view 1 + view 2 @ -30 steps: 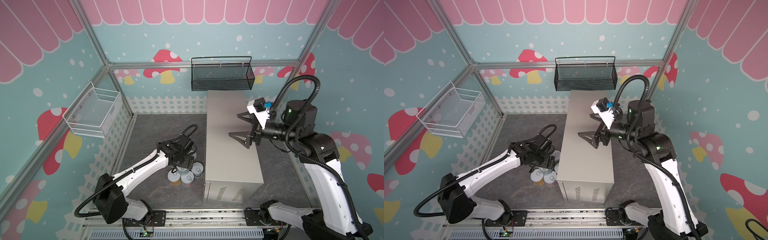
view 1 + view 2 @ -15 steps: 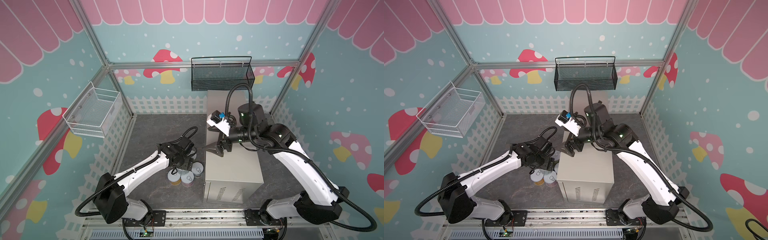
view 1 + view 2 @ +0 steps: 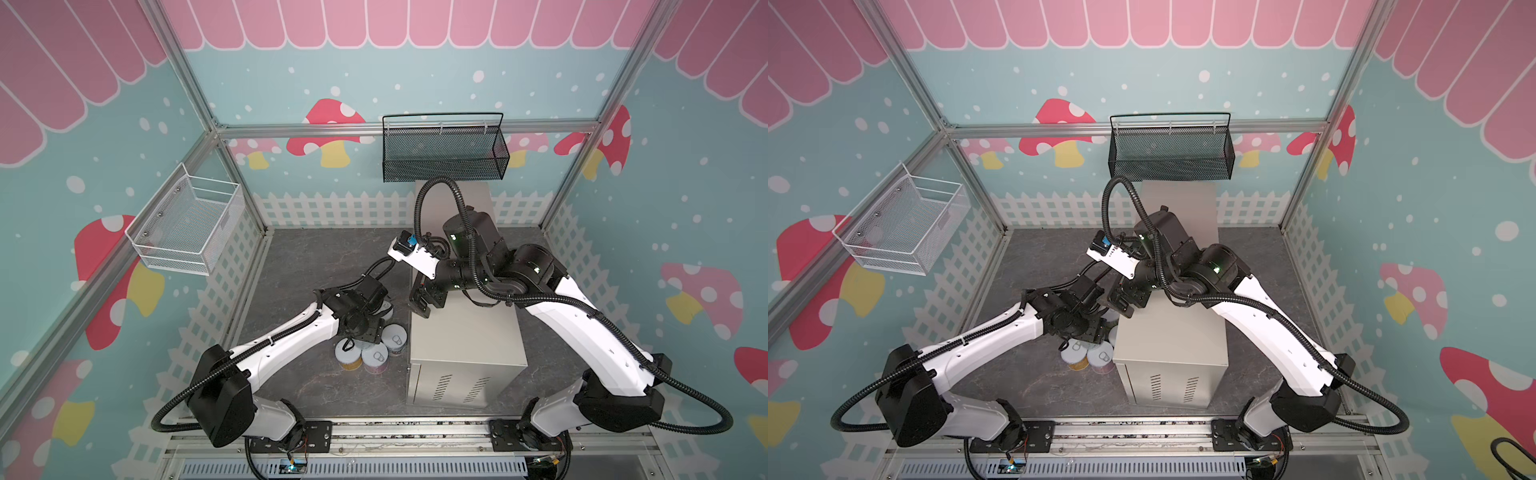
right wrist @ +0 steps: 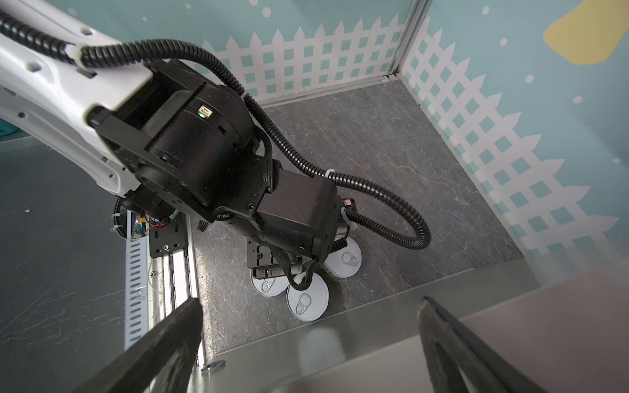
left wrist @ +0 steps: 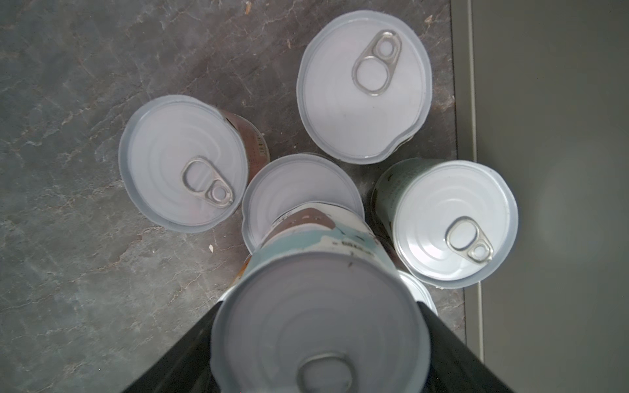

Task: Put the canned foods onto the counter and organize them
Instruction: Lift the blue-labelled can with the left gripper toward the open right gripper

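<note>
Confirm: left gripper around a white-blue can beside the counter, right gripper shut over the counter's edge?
Wrong on one point: the right gripper is open, not shut. The right wrist view shows its fingers spread wide over the edge of the counter. The rest stands: the left gripper is around the white-blue can.

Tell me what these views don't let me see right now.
- Left gripper grip: in the left wrist view the white-blue can hides with its lid whether the fingers press its sides; in both top views the left wrist covers it.
- Number of cans: that can covers whatever stands beneath; the wrist hides part of the cluster from above.
- Counter top: middle under the right arm, far edge behind the black mesh basket.
</note>
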Tool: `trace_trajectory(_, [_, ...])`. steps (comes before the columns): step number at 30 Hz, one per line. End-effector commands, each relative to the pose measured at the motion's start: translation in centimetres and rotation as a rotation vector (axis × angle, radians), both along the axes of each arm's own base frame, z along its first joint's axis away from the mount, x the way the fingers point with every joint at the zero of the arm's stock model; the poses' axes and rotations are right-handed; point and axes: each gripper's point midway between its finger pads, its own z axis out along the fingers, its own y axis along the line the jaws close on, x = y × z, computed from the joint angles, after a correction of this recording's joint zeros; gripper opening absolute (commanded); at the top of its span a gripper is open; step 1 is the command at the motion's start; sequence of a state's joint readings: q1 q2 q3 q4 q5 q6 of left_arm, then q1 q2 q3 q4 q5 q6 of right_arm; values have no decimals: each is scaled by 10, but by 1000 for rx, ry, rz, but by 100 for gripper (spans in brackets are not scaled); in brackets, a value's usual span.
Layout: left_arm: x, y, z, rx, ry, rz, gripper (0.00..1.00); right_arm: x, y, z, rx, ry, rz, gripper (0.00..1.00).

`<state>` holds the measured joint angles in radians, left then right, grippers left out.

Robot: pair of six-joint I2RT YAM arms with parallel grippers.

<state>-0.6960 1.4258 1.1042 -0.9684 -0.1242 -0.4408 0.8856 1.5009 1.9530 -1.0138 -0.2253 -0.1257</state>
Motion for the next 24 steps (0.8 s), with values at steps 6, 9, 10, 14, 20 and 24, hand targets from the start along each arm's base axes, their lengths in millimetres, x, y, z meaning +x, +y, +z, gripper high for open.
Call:
trace_trajectory(6, [5, -2, 22, -23, -56, -9, 67, -5, -10, 8, -9, -52, -3, 100])
trace_trajectory(9, [8, -2, 37, -35, -85, -10, 62, -5, -12, 11, 0, -65, -6, 100])
trace_trajectory(10, [8, -1, 42, -38, -94, -11, 60, -5, -13, 11, 1, -68, -6, 100])
trace_trajectory(14, [13, 4, 70, -52, -145, -15, 50, 1, -17, 20, 12, -113, -46, 99])
trace_trajectory(20, [21, 19, 120, -77, -226, -19, 41, 11, -27, 36, 44, -195, -111, 99])
trace_trajectory(24, [24, 27, 152, -123, -272, -20, 40, 11, -32, 37, 55, -241, -124, 100])
